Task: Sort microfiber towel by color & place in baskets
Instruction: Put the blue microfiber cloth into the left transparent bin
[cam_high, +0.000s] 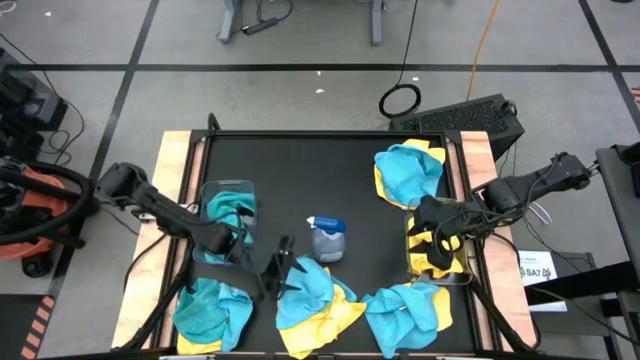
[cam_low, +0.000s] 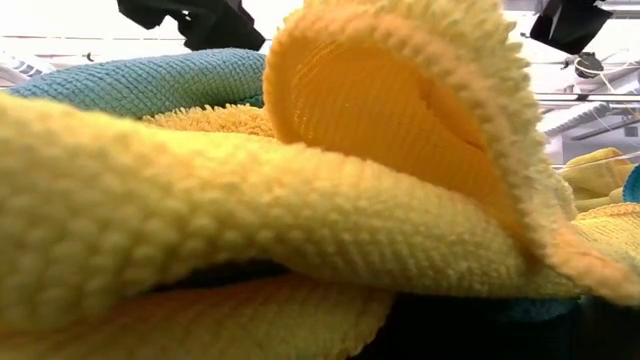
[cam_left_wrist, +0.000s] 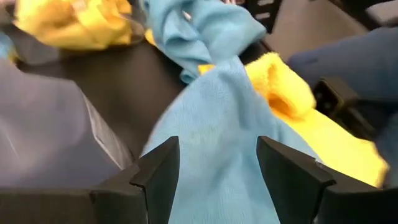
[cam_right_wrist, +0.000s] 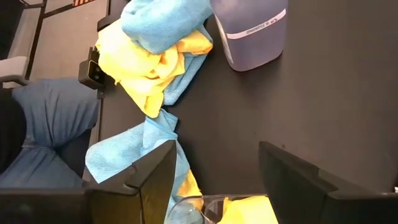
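My left gripper is open over the near-centre pile, a teal towel lying on a yellow one. Its fingers are still well above the teal towel. My right gripper is open above the right basket, which holds a yellow towel. The left basket holds a teal towel. Other piles lie near left, near right and far right.
A grey spray bottle with a blue top stands mid-table between the baskets, just beyond my left gripper. A yellow towel fills the low view, with a teal one behind it. Wooden strips edge the table's left and right sides.
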